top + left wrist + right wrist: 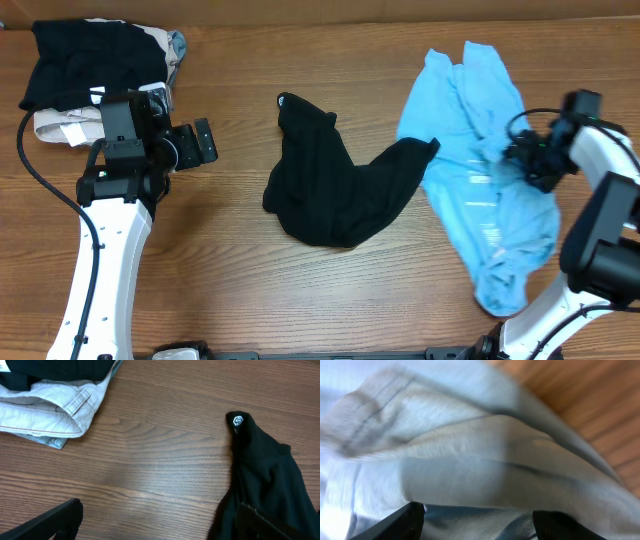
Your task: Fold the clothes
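The clothes lie crumpled on the wooden table. A large black garment (330,190) is in the middle, its small white logo (237,421) showing at the top end. A light blue T-shirt (480,190) is spread to its right, and their edges overlap. My left gripper (200,142) hovers open over bare wood left of the black garment (265,485), holding nothing. My right gripper (525,155) is pressed low over the blue shirt's right side. Its jaws are partly closed with blue fabric (470,460) bunched in front of and between them.
A stack of folded clothes sits at the back left corner, a black piece (90,60) on top of a beige one (60,125). The beige garment (50,410) also shows in the left wrist view. The table's front edge lies near both arm bases.
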